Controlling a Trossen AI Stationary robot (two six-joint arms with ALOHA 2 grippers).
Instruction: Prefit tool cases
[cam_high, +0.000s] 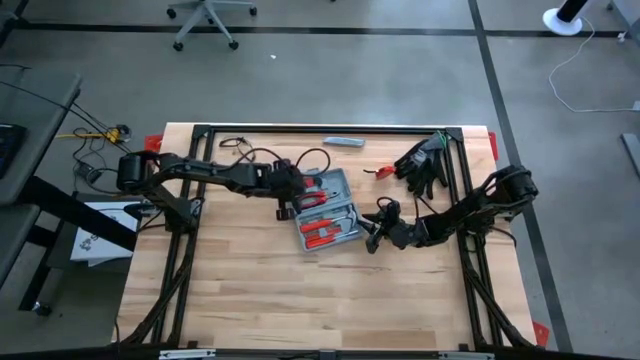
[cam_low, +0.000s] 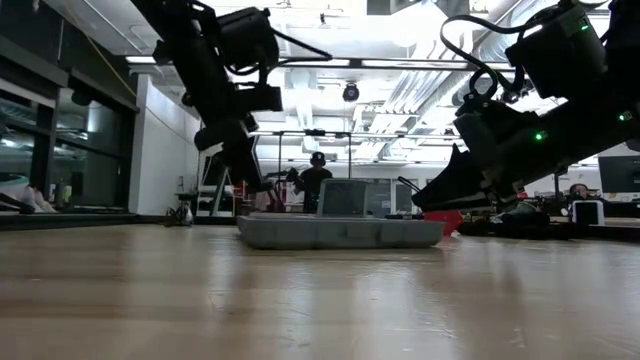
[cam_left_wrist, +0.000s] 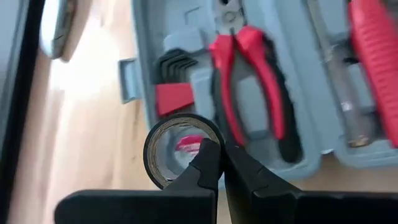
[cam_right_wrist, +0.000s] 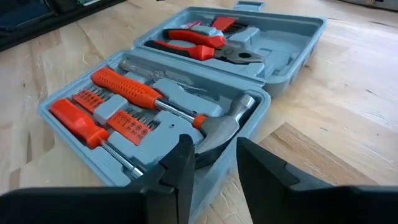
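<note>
From above, one blue-grey moulded plastic tool case (cam_high: 327, 208) lies open near the middle of the pale wooden table (cam_high: 250, 300), between the left end effector (cam_high: 287, 197) at its left edge and the right end effector (cam_high: 374, 228) just beside its right edge, with a pair of black gloves (cam_high: 424, 163) and one slim grey bar (cam_high: 344, 142) lying well apart toward the far side. In the left wrist view, the left end effector's fingers are together, clamped on one dark roll of tape (cam_left_wrist: 180, 146) over the case's corner, beside one pair of red-handled pliers (cam_left_wrist: 252, 81). In the right wrist view, the right end effector's fingers stand apart around nothing, just short of the case's near edge, where one red-handled hammer (cam_right_wrist: 174, 102) and one red-handled screwdriver (cam_right_wrist: 87, 127) sit in their slots.
</note>
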